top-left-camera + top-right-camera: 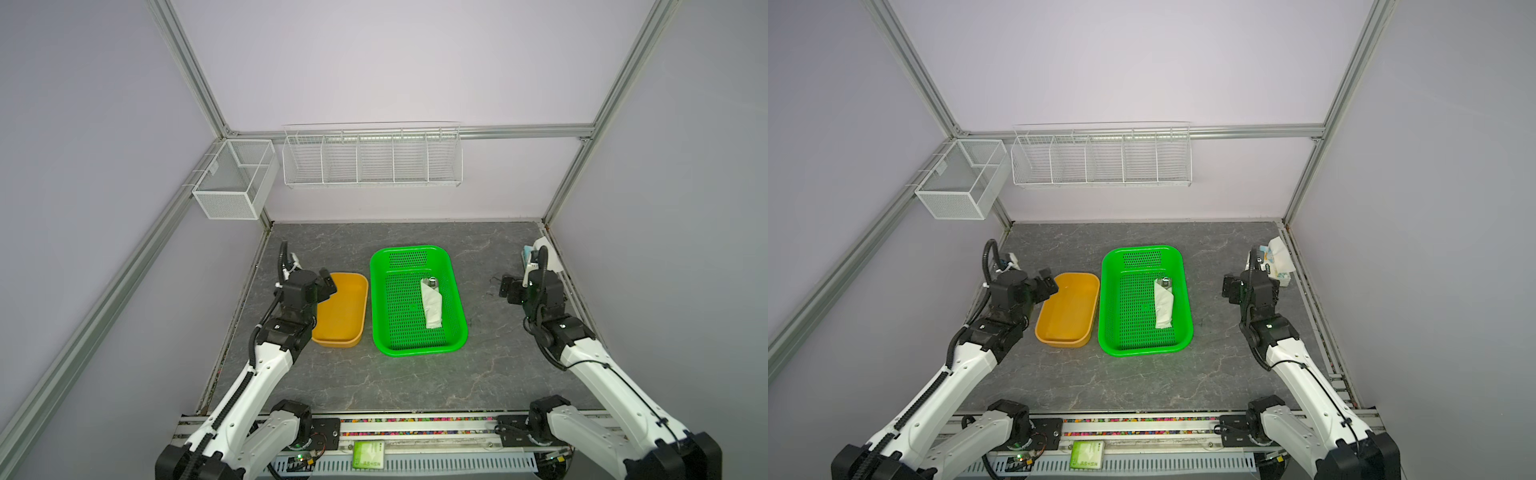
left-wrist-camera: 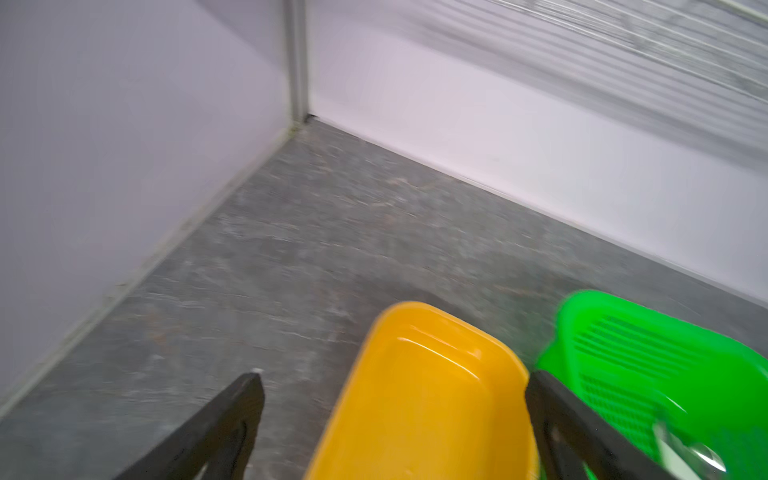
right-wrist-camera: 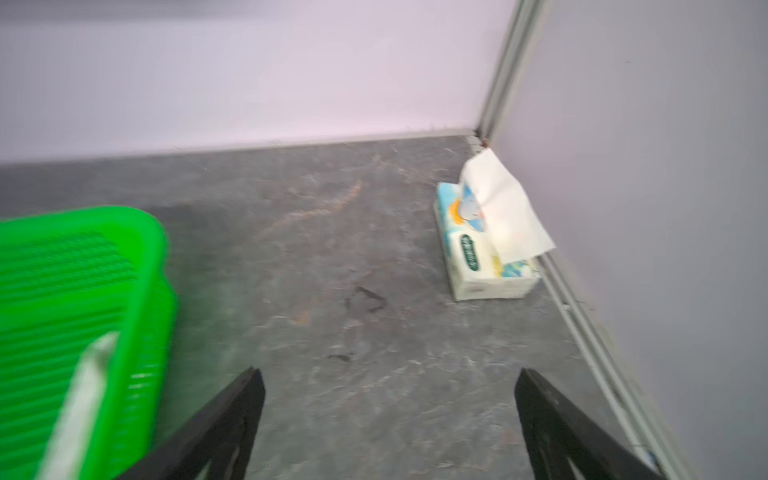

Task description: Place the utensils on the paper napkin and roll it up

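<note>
The paper napkin lies rolled into a white bundle inside the green basket. A shiny metal tip of the utensils pokes out of its far end; the rest is hidden in the roll. My left gripper hangs open over the far-left part of the yellow tray, holding nothing. My right gripper is open above bare table to the right of the basket, also holding nothing. Both wrist views are blurred.
A blue-and-white tissue pack with a tissue sticking up stands by the right wall. On the back wall hangs a white wire rack, and a mesh box on the left wall. The yellow tray holds nothing.
</note>
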Controlling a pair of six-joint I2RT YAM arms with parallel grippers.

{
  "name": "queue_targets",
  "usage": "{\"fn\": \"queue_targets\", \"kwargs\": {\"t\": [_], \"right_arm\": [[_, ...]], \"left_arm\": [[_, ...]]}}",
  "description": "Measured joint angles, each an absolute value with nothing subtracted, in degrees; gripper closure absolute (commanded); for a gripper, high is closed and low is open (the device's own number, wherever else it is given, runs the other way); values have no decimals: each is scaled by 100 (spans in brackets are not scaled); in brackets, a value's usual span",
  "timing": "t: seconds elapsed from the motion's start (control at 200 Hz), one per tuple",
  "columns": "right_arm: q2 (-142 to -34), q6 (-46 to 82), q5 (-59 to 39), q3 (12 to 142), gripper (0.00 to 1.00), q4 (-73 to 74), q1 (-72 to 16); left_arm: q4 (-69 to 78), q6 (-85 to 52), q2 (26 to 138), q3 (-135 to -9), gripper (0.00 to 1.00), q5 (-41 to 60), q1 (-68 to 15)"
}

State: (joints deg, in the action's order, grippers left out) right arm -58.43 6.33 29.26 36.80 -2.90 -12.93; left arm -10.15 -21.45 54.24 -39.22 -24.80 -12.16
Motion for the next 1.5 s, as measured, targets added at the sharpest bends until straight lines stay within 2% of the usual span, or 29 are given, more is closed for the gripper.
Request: {"fn": "queue_targets", "kwargs": {"t": [0.12,0.195,0.42,0.54,0.85,0.925,0.945,0.98,1.22,1.5], "right_arm": [[-6628,333,2976,3277,1,521,-650],[-6869,158,2749,2976,1,1153,-541],[-7649,-209,1826,2460,2,2952,-539],[-8079,-381,1420,2364,1,3656,-539],[-8766,-482,1125,1356,0,5828,-528],[-8884,-480,1146,1376,0,5931,-530],[-8882,-480,1164,1393,9,5916,-530],[-8873,-464,1227,1457,11,5889,-528],[-8873,-351,1564,1892,11,5749,-495],[-8873,-298,1671,1909,11,5483,-454]], "left_arm": [[-235,-1796,5712,-3472,1,-2390,21],[294,-1509,6195,-3358,1,-2344,438],[1398,-947,7516,-3282,1,-2132,526],[2093,-906,7684,-2969,0,-1905,526],[3201,-814,7655,-2340,1,-991,532],[3688,-808,7664,-2128,0,-663,530],[3835,-805,7679,-2060,0,-578,532],[4130,-788,7743,-1931,1,-451,532],[6018,-790,8941,-1382,0,-163,532],[6294,-777,8973,-1472,1,-154,499]]}}
